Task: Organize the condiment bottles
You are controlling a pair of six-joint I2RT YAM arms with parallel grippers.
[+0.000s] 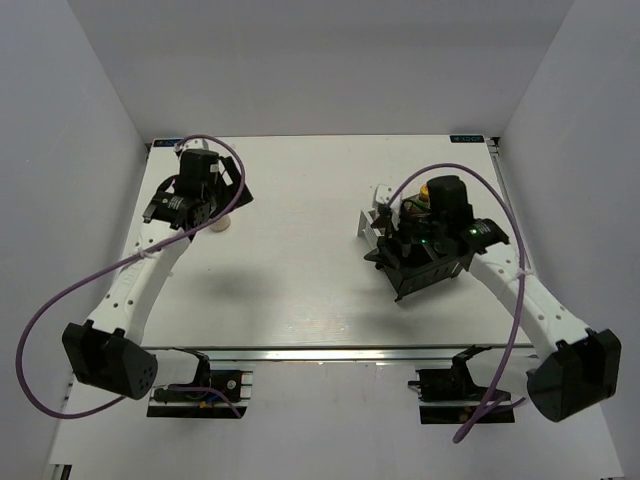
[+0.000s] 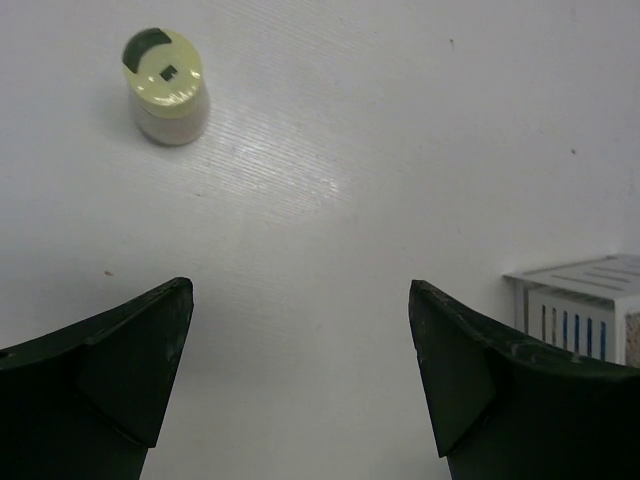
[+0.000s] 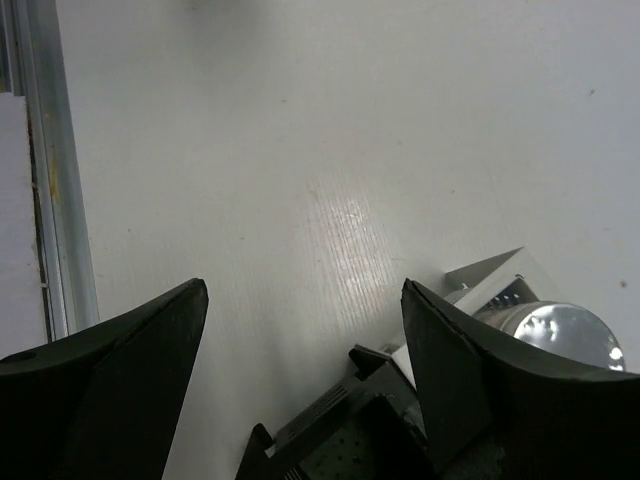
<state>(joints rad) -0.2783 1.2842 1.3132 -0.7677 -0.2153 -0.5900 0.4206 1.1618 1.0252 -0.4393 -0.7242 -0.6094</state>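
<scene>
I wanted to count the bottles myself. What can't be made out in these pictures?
Top view: the right arm covers most of the rack, so what it holds cannot be counted.
Top view: the cream bottle is half under the left arm.
Right wrist view: a finger and the edge cut off the shaker.

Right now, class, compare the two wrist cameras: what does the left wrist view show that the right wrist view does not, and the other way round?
Only the left wrist view shows the cream bottle with the yellow cap, upright on the table, well beyond the fingers. Only the right wrist view shows the silver-lidded shaker and the metal rail along the table's edge. Both show the white table, part of the rack, and an open tool holding nothing: left tool, right tool.
</scene>
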